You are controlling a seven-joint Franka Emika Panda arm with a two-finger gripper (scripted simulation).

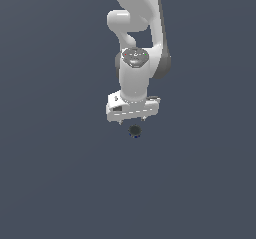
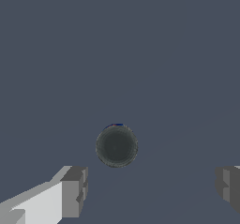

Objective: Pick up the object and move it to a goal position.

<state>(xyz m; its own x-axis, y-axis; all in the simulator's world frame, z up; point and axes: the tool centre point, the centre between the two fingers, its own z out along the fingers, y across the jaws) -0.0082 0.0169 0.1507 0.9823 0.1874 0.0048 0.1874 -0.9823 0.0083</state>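
Note:
The object (image 1: pixel 134 131) is a tiny dark grey-black roundish blob with a blue tinge at one edge, lying on the plain grey-blue floor. In the exterior view it sits just below the white hand of my arm. My gripper (image 1: pixel 133 121) hangs right above it, fingers barely showing under the hand. The wrist view shows the object (image 2: pixel 116 146) as a dark round disc beyond my two grey fingertips (image 2: pixel 75 191), nearer the left one. My gripper (image 2: pixel 151 190) stands open wide, with nothing between the fingers.
The white arm (image 1: pixel 137 38) rises behind the hand toward the top of the exterior view. Around it lies only the flat grey-blue surface (image 1: pixel 60 173), with no other objects or edges in sight.

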